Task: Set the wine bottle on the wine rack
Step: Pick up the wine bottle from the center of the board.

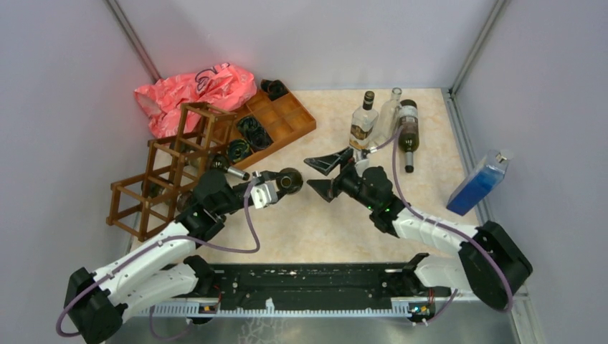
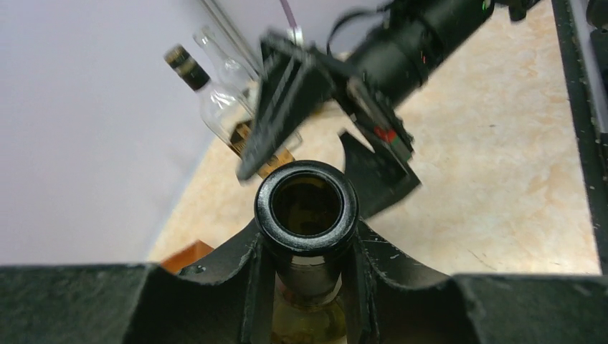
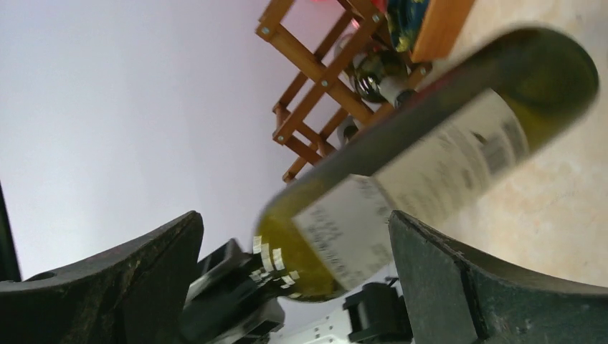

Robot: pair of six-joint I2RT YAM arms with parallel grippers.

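My left gripper [image 1: 274, 186] is shut on the neck of a green wine bottle [image 1: 290, 180] with a pale label and holds it above the table, just right of the wine rack. The left wrist view shows the bottle's open mouth [image 2: 308, 169] at the tips of the left gripper [image 2: 307, 240]. My right gripper [image 1: 324, 175] is open, facing the bottle from the right. In the right wrist view the bottle [image 3: 430, 158] hangs slanted beyond the open right gripper [image 3: 294, 218], untouched. The dark wooden wine rack [image 1: 168, 172] stands at the left, also seen in the right wrist view [image 3: 315, 86], with dark bottles in its cells.
An orange-brown compartmented tray [image 1: 279, 118] and a pink plastic bag [image 1: 197, 89] sit behind the rack. Three bottles [image 1: 367, 118] are grouped at the back right, one lying down [image 1: 408, 132]. A blue bottle [image 1: 477, 183] leans at the right wall.
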